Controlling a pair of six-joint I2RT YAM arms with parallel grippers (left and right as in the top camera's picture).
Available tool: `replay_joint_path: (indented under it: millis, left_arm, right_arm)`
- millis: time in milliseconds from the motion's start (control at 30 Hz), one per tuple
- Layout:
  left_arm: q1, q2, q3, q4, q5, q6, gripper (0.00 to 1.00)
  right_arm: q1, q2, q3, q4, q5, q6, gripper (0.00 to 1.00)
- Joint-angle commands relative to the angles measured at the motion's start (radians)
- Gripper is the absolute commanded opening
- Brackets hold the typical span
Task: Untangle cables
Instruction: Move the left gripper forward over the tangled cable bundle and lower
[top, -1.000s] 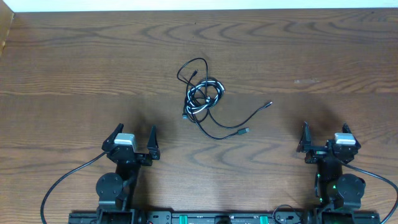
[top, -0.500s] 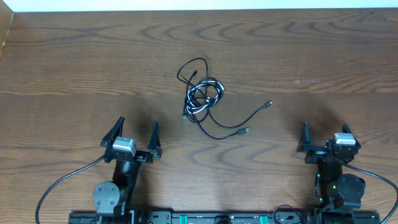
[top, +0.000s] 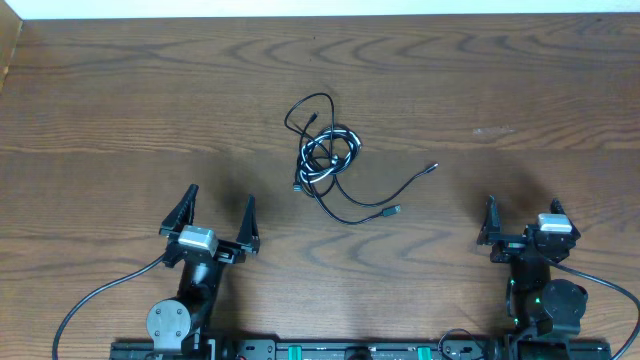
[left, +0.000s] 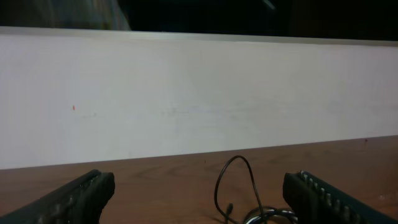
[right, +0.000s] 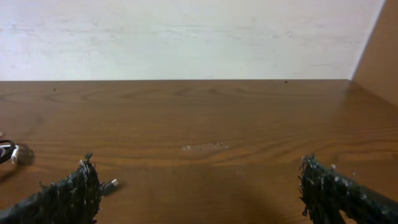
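Note:
The cables (top: 322, 157) lie in a tangled bunch at the table's middle: thin black cords coiled with a light grey one. Two black ends trail out to the right, one plug (top: 432, 167) farther back and one plug (top: 396, 210) nearer the front. My left gripper (top: 220, 198) is open, in front and to the left of the bunch, touching nothing. In the left wrist view a black loop of the cables (left: 236, 180) rises between the open gripper (left: 199, 183) fingers, far ahead. My right gripper (top: 523, 206) is open at the front right, with a plug (right: 112, 184) well off to its left.
The brown wooden table (top: 120, 100) stretches wide around the bunch. A pale wall (right: 186, 37) runs along its far edge. Thick black arm cords (top: 100, 295) loop at the front by the arm bases.
My left gripper has drawn back slightly and tilted, its fingertips now showing longer in the overhead view. The right arm and the cables have not moved.

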Motion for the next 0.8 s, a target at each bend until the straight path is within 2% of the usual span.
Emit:
replay_joint_path:
  millis: [0,233,400,467,767]
  left_arm:
    - [-0.003,-0.006,-0.002,0.003,0.016,0.003,0.94]
    - [-0.003,-0.006,0.003,0.023,0.016,-0.009,0.94]
    - [-0.003,0.007,0.063,0.017,0.037,-0.114,0.94]
    - [-0.003,0.028,0.095,0.013,0.073,-0.114,0.94]
    - [-0.003,0.285,0.363,-0.18,0.114,-0.113,0.94]
  right_arm:
    - [0.008,-0.005,-0.001,-0.005,0.001,0.011,0.99]
    - [0.008,-0.005,-0.001,-0.005,0.001,0.011,0.99]
    - [0.008,-0.005,-0.001,-0.005,0.001,0.011,0.99]
    - [0.008,-0.005,-0.001,-0.005,0.001,0.011,0.99]
    - [0.011,-0.005,-0.001,-0.005,0.001,0.011,0.99]
